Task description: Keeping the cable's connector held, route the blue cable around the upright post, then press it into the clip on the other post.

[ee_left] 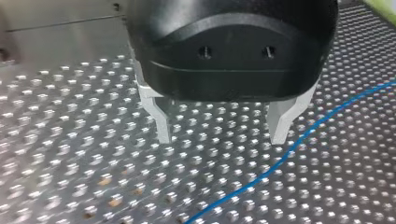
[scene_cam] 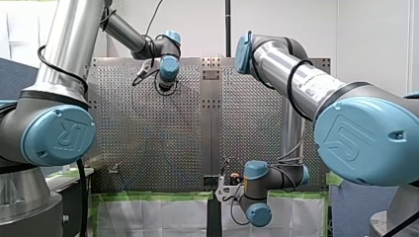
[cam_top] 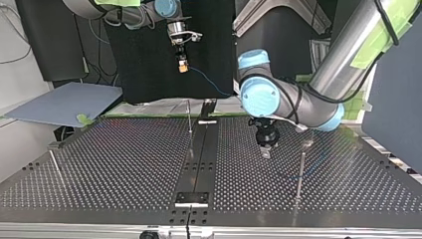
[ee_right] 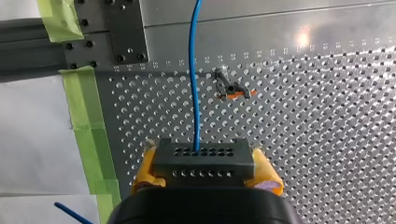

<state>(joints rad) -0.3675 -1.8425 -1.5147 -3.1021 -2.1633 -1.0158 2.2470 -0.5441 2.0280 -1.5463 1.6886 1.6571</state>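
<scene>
**Entry: cable routing, pick-up of the slack**

- **Right pincer** [ee_right: 206,170]: yellow pads are clamped on the dark, many-holed connector [ee_right: 203,155]. The blue cable [ee_right: 194,70] runs straight out of the connector, in front of the upright perforated panel [ee_right: 327,163].
- **Left pincer** [ee_left: 222,135]: black body, metal fingers spread wide with nothing between them, close to the panel. The cable lies on the surface just beside one finger, outside the gap.

**Step in hand (judged):** taking the slack with your left pincer; routing has not begun.

**Method:**
- Shift your left pincer sideways until the cable lies across the middle of the gap, then move it in.
- Close only enough that the cable can slide, so the loop can be drawn around the post without jerking the connector.
- Hold the right grip firm and leave some slack between the two pincers.

**Coverage by view:**
- The right wrist view alone shows the grip on the connector. It also shows a small dark clip [ee_right: 231,89] with an orange part, seen from in front just beside the cable.
- The left wrist view alone shows that the cable is outside the fingers.
- The top view shows distance from the panel. Your right pincer is well out from the panel's far edge, and thin upright posts [cam_top: 189,119] stand apart on the panel. Another post [cam_top: 301,172] is near your left pincer.
- The top view is too faint to tell which post carries the clip; it is probably the one at the far edge.
</scene>
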